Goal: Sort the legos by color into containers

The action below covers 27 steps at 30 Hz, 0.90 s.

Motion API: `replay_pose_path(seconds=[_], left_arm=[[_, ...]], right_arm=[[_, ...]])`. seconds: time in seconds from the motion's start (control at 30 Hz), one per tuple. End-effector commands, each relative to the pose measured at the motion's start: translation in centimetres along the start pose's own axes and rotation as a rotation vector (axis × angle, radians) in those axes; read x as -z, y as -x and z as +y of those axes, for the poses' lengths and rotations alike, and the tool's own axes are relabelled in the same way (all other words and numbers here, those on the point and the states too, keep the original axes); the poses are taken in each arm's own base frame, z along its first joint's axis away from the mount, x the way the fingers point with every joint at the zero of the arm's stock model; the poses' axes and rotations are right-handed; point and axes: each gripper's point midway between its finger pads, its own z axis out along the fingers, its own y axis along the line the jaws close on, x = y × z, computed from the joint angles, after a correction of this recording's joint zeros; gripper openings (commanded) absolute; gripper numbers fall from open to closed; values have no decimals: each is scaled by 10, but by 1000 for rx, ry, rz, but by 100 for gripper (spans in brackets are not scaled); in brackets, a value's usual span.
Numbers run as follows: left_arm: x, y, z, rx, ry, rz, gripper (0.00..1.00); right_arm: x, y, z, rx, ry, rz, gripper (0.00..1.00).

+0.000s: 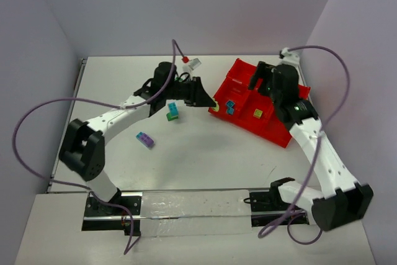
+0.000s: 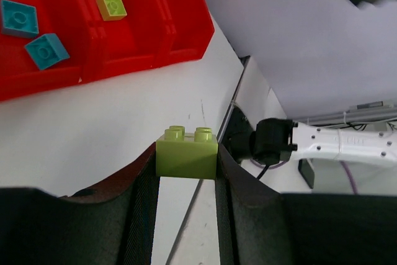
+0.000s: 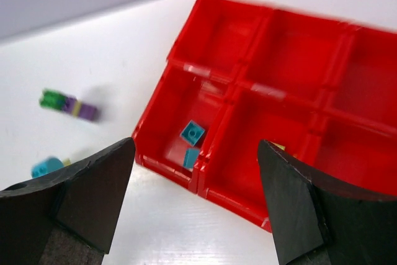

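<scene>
Tabletop [image 1: 205, 153] of plain white carries the red tray [image 1: 239, 72] between lilac walls [image 1: 205, 10]

Top view looks down from above and behind the arm bases [image 1: 108, 206], whole table [image 1: 205, 153] in frame. Left wrist view sits low and close behind left gripper [image 2: 186, 152] and its lime brick [image 2: 186, 159], facing right toward the tray [image 2: 180, 32] and right arm [image 2: 341, 144]. Right wrist view looks down past right gripper [image 3: 195, 147] across the tray toward the table's left side. All three share tray and teal bricks [image 1: 231, 105] [image 2: 46, 51] [image 3: 193, 133].
</scene>
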Motion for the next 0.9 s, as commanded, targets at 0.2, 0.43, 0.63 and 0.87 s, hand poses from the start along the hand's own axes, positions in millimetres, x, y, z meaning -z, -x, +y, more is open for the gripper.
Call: replay_pose_path(seconds=[0.2, 0.43, 0.63, 0.87], left_arm=[[-118, 27, -15, 20, -7, 8, 0], [-178, 26, -10, 52, 29, 60, 0], [-203, 23, 15, 71, 99, 33, 24], [-212, 31, 21, 77, 124, 0, 96]], right_arm=[[83, 27, -45, -127, -104, -196, 87], [109, 27, -51, -137, -81, -246, 87], [125, 21, -58, -132, -82, -249, 87], [136, 23, -59, -137, -68, -271, 87]])
